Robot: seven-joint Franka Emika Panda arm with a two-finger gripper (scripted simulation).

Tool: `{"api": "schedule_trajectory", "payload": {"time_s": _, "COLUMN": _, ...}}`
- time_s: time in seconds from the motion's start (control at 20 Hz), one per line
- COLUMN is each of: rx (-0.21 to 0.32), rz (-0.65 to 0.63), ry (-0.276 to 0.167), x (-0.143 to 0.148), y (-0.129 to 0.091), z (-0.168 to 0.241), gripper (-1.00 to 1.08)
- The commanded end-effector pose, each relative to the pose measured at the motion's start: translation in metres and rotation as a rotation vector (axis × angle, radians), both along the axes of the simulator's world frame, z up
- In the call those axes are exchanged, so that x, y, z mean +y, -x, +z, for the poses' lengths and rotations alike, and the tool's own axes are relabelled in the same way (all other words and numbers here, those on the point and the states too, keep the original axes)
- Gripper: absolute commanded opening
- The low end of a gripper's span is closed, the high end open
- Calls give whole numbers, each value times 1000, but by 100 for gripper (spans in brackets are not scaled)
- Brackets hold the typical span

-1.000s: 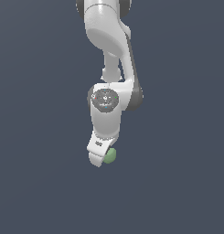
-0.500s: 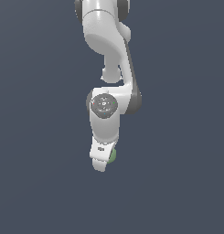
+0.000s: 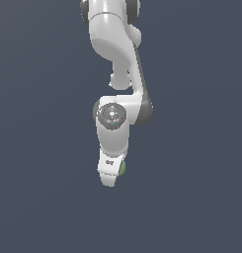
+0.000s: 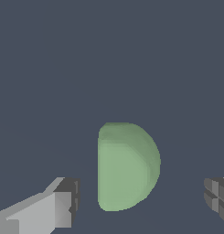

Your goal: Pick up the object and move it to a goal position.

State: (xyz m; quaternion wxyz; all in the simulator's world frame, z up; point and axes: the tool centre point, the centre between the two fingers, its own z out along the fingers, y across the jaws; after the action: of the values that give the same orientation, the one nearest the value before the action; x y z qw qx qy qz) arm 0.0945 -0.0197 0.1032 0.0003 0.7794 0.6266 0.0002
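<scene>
Since a second ago we have lowered our white gripper [image 3: 110, 179] over the small, matte pale-green blob [image 4: 127, 165], now mostly hidden, peeking at its 2 o'clock. Fingers [image 4: 63, 203] spread wide, the blob between them untouched: closing seems next.

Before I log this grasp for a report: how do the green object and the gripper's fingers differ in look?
The green object is pale green; the fingers are white and grey. The object is rounded with one flat-looking side; the fingers are blocky and angular. The object sits whole between them; both fingers are cut off by the wrist view's edges. Both look matte.
</scene>
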Motion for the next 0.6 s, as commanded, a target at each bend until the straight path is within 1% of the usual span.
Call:
{"api": "schedule_trajectory", "payload": {"time_s": 0.0, "rx": 1, "rz": 1, "ry": 0, "x": 0, "y": 0, "z": -6, "gripper": 100}}
{"api": "schedule_trajectory", "payload": {"time_s": 0.35, "rx": 1, "rz": 5, "ry": 0, "x": 0, "y": 1, "z": -43, "gripper": 100}}
{"api": "schedule_trajectory", "payload": {"time_s": 0.55, "rx": 1, "rz": 5, "ry": 0, "x": 1, "y": 1, "z": -50, "gripper": 100}}
